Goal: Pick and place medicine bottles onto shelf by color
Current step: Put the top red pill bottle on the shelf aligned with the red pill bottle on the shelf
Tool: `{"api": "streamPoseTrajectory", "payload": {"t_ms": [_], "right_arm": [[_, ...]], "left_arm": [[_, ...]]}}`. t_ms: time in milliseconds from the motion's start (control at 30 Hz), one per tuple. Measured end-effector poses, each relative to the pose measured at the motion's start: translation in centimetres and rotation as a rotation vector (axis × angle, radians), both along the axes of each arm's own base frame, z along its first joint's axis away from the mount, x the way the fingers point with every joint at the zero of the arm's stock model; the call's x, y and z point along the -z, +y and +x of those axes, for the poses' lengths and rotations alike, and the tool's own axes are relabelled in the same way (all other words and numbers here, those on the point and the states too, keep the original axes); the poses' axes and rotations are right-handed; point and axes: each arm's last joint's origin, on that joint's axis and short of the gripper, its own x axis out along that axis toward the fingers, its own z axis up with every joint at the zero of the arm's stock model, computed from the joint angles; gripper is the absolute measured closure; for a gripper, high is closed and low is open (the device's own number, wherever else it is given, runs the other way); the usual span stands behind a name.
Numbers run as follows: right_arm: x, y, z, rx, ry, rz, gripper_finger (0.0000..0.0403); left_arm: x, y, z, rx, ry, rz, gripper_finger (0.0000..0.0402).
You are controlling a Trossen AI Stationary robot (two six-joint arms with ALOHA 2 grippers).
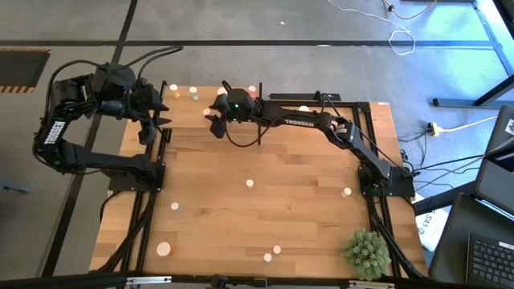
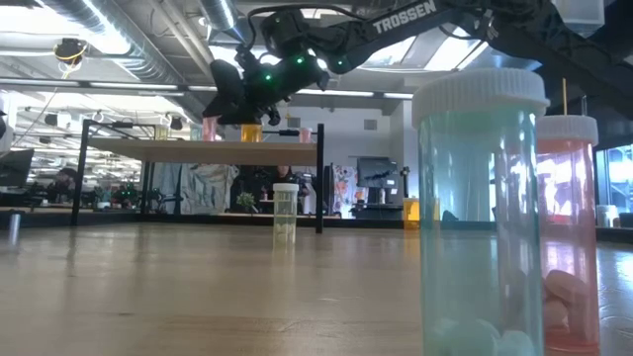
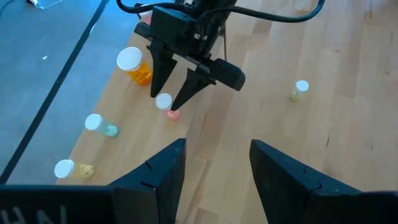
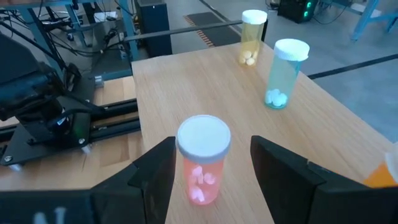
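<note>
Pink-bodied, white-capped, that little bottle (image 4: 201, 159) stands upright on the shelf (image 4: 186, 81) right between your right gripper's (image 4: 211, 171) fingers, and the jaws are wide apart, gripping nothing. The cap sits nearer one finger (image 4: 155, 171) than the other, so any sideways drift as you lift clear could clip it and topple the bottle. Go straight up.

Watch the neighbours too: a pale green bottle (image 4: 283, 74) and a yellow one (image 4: 252, 37) stand just beyond on the same board, with an orange bottle (image 3: 135, 65) close by toward the shelf's middle. A swing across the shelf would bowl them over, and round bottles will likely roll off the edge.

Your left gripper (image 3: 214, 168) hovers over the shelf's left end, jaws parted and empty, looking straight at the right one. The two arms are near each other there, so moving both at once risks a knock.

Plenty of bottles wait on the table, including a small one (image 1: 250, 183) mid-board, well apart from both arms.
</note>
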Motion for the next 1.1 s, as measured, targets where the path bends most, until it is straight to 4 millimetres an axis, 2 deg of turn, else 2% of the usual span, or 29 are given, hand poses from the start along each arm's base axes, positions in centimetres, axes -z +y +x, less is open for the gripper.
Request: {"api": "streamPoseTrajectory", "payload": {"t_ms": [233, 533, 667, 1100], "right_arm": [[0.0, 0.0, 0.0, 0.0, 0.0, 0.0, 0.0201], [0.0, 0.06, 0.02, -0.016, -0.001, 0.003, 0.0269], [0.0, 0.06, 0.02, -0.016, 0.0, 0.003, 0.0287], [0.0, 0.06, 0.02, -0.015, -0.001, 0.006, 0.029]], "left_arm": [[0.0, 0.0, 0.0, -0.001, 0.0, 0.001, 0.0229], [0.0, 0.01, 0.0, -0.001, 0.001, 0.001, 0.0229], [0.0, 0.0, 0.0, -0.001, 0.001, 0.001, 0.0229], [0.0, 0.0, 0.0, 0.0, 0.001, 0.0, 0.0229]]}}
